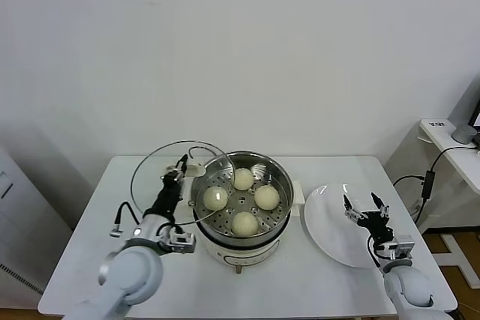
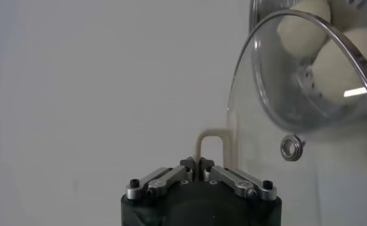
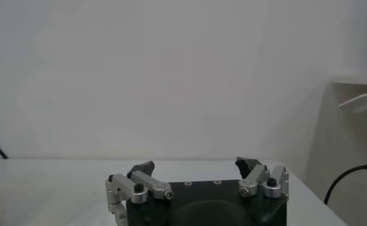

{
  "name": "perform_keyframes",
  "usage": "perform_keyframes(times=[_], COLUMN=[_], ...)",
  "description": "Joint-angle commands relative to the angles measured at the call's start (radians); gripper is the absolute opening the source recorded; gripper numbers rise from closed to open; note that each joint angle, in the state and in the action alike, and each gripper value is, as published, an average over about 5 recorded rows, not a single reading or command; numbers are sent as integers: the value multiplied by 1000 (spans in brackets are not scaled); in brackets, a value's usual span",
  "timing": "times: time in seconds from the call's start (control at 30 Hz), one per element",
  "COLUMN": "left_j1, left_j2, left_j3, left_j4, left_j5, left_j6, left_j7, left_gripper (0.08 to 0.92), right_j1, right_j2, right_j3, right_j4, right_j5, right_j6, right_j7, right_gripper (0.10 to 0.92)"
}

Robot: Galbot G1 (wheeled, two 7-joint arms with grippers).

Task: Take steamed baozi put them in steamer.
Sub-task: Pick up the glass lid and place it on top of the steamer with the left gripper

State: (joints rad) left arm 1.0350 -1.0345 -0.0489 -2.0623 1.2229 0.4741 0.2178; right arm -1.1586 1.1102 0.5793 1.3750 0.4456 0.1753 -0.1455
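Note:
Several cream-white baozi (image 1: pixel 242 178) lie on the perforated floor of the shiny steamer (image 1: pixel 280 177), which sits on its white cooker base (image 1: pixel 236 254). My left gripper (image 1: pixel 180 168) is shut on the white handle (image 2: pixel 211 138) of the round glass lid (image 1: pixel 154 177). It holds the lid tilted at the steamer's left rim. In the left wrist view the gripper (image 2: pixel 199 163) pinches the handle, and two baozi (image 2: pixel 346 64) show through the lid glass (image 2: pixel 275 104). My right gripper (image 1: pixel 365 206) is open and empty above the white plate (image 1: pixel 330 230); it also shows in the right wrist view (image 3: pixel 196 167).
The white table (image 1: pixel 97 207) carries the cooker in the middle and the plate, with nothing on it, at the right. A side table with a black cable (image 1: pixel 427 177) stands off the table's right edge. A white wall is behind.

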Motion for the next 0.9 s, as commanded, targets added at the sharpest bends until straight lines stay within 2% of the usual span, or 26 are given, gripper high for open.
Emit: perform_keyframes(times=[0.03,0.27,0.9], left_j1=[-76,-108,-139], left_j2=[-116,-171,-218], left_j3=[147,193,276], left_j4=[24,66,145], left_j5=[93,106,117], left_j6=[109,113,108], left_j7=[37,38,26], left_gripper=[112,112,112], right_j1=[3,4,11], right_j2=[-1,4,18], right_j3=[-1,-1,-3], right_j4=[-7,-20,-43], right_j5=[-1,-2,-8], right_j6=[1,4,6], right_j7=[0,-1,-4], right_gripper=[823,823,823])
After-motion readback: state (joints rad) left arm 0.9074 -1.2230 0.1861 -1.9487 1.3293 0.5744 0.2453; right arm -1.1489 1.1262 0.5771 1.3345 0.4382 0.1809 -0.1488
